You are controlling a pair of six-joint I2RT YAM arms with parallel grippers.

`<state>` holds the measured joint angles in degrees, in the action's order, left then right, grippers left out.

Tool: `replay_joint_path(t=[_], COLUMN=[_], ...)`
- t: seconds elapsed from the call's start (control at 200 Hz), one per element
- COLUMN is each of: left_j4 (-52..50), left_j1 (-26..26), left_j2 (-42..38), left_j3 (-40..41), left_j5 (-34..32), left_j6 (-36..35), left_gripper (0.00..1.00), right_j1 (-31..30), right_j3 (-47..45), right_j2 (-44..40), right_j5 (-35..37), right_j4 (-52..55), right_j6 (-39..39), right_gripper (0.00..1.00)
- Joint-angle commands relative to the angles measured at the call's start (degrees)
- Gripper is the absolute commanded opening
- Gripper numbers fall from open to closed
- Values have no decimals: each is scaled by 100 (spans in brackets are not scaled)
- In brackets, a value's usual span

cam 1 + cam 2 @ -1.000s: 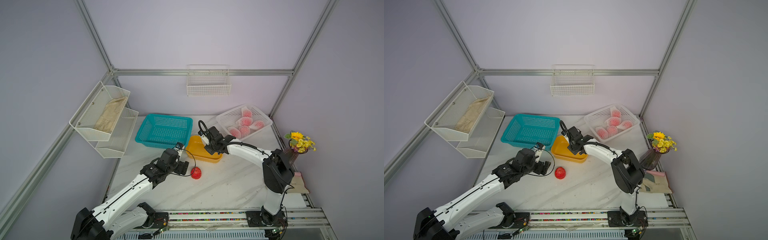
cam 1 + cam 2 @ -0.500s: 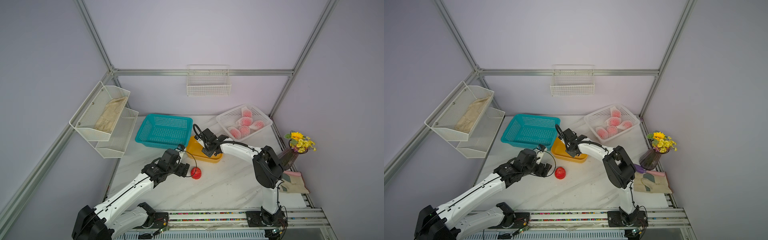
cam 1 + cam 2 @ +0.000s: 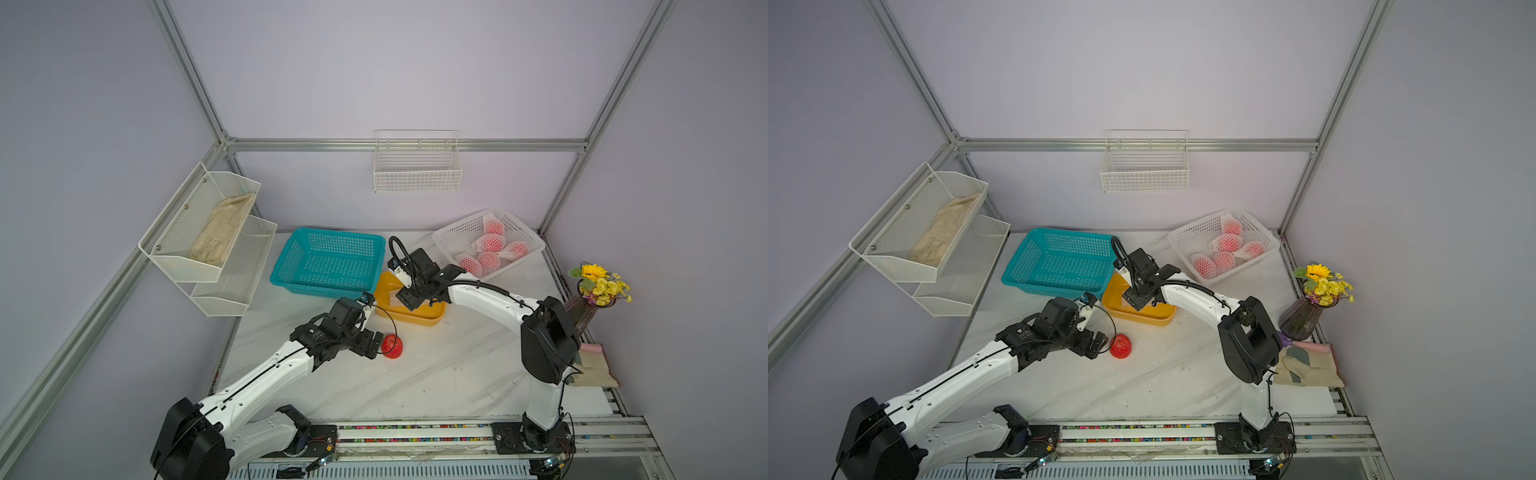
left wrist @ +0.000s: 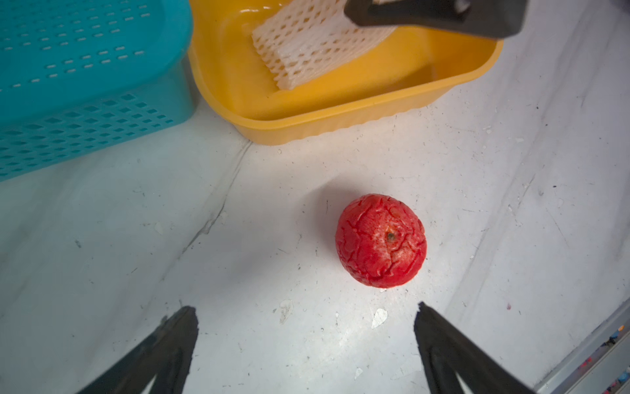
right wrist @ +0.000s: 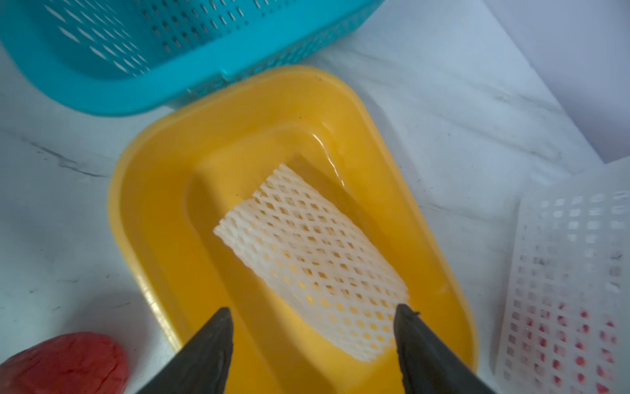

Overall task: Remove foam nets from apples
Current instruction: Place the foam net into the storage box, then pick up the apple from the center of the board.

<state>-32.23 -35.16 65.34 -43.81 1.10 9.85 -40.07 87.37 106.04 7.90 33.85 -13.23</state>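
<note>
A bare red apple [image 3: 392,346] [image 4: 380,240] lies on the marble table. My left gripper [image 4: 305,307] [image 3: 376,345] stands open just short of it, with nothing between its fingers. A white foam net [image 5: 313,259] [image 4: 317,41] lies loose and flattened in the yellow tray [image 5: 143,204] [image 3: 415,321]. My right gripper [image 5: 313,308] [image 3: 409,300] hangs open over that tray; one fingertip [image 5: 404,312] is at the net's edge, but the jaws do not grip it. Several apples in foam nets [image 3: 490,242] [image 3: 1225,242] rest in the white basket [image 3: 453,233] at the back right.
A teal basket [image 3: 340,235] stands to the left of the yellow tray, touching it. A vase of flowers [image 3: 594,291] and a folded cloth [image 3: 594,370] sit at the right edge. A two-tier rack [image 3: 208,237] and a wire basket [image 3: 417,166] hang on the walls.
My right gripper has opened over the yellow tray, letting the foam net drop into it. The left gripper stays open beside the apple.
</note>
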Motion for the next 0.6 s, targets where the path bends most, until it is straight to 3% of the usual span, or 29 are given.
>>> replay_joint_path(t=[0.0, 0.27, 0.595], left_j4=[144, 620, 859], left_j1=[-116, -298, -307], left_j2=[274, 872, 1908], left_j3=[-401, -435, -654], left_j5=[430, 954, 978], left_j6=[-104, -224, -470], left_gripper=[100, 100, 97], right_j1=[120, 617, 738], right_j3=[-199, -1378, -1872], right_j2=[-777, -2095, -2373], right_j5=[-135, -219, -236], right_j4=[-70, -177, -312], right_j6=[349, 849, 1022], right_gripper=[83, 91, 96])
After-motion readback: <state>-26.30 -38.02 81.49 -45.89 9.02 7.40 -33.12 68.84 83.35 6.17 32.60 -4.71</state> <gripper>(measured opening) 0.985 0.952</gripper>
